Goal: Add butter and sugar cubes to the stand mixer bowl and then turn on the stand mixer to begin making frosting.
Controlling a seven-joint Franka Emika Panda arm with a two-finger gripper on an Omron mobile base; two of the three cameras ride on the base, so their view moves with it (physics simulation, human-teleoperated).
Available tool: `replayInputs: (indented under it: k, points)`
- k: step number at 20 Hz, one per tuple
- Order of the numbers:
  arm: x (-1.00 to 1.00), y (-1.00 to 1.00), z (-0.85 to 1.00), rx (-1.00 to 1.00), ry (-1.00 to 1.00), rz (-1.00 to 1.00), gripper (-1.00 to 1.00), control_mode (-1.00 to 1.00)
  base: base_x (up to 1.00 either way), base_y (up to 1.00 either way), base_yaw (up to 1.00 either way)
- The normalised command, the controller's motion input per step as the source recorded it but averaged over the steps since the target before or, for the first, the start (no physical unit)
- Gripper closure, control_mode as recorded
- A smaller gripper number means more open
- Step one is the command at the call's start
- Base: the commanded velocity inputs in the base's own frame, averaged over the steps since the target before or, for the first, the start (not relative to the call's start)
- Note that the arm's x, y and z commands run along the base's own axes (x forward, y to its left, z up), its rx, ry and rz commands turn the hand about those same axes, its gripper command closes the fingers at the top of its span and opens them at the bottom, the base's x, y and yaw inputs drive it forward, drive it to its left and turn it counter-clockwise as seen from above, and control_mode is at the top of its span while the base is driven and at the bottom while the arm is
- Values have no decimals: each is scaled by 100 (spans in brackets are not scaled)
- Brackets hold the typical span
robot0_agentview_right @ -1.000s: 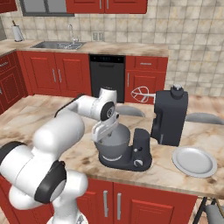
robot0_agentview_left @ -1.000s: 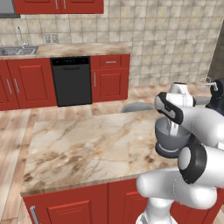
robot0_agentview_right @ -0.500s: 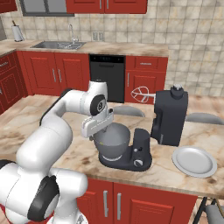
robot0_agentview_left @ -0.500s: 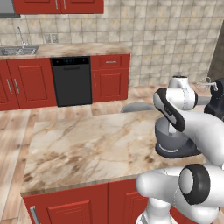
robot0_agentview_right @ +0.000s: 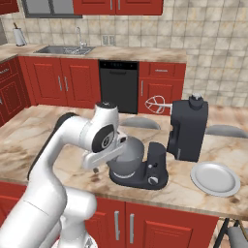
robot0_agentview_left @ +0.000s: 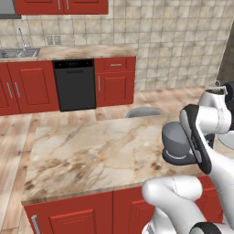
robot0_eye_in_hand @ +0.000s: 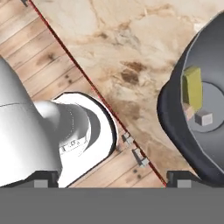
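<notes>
The stand mixer (robot0_agentview_right: pixel 186 130) is dark charcoal, with its head tilted up and the whisk (robot0_agentview_right: pixel 156 103) clear of the bowl. The grey stand mixer bowl (robot0_agentview_right: pixel 128 158) sits on the mixer's round base, beside the silver knob (robot0_agentview_right: pixel 153 180). In the hand view the bowl (robot0_eye_in_hand: pixel 175 131) holds a yellow butter stick (robot0_eye_in_hand: pixel 192 86) and pale sugar cubes (robot0_eye_in_hand: pixel 203 118) on its floor. My gripper (robot0_eye_in_hand: pixel 112 180) is open and holds nothing. It hangs over the counter's front edge, just left of the bowl. In the left base view my arm covers part of the bowl (robot0_agentview_left: pixel 176 139).
A flat white plate (robot0_agentview_right: pixel 215 178) lies on the island counter (robot0_agentview_right: pixel 43 138) right of the mixer. Grey stool seats (robot0_agentview_right: pixel 139 122) stand behind the island. Red cabinets, a black dishwasher (robot0_agentview_right: pixel 118 85) and a sink (robot0_agentview_right: pixel 65 49) line the far wall.
My hand has swung from above the bowl down to its left, toward the counter's front edge. The butter and cubes stay in the bowl.
</notes>
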Motion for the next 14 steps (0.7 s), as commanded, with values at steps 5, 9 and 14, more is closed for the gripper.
replayInputs:
  k: [5,9,14]
  points:
    - [-58,-43,0,0,-10,-10,-100,-100,0,0,0]
    - [-38,-67,0,0,-7,-9,-100,-100,0,0,0]
    - [-22,-81,1,0,-7,-7,-100,-100,0,0,0]
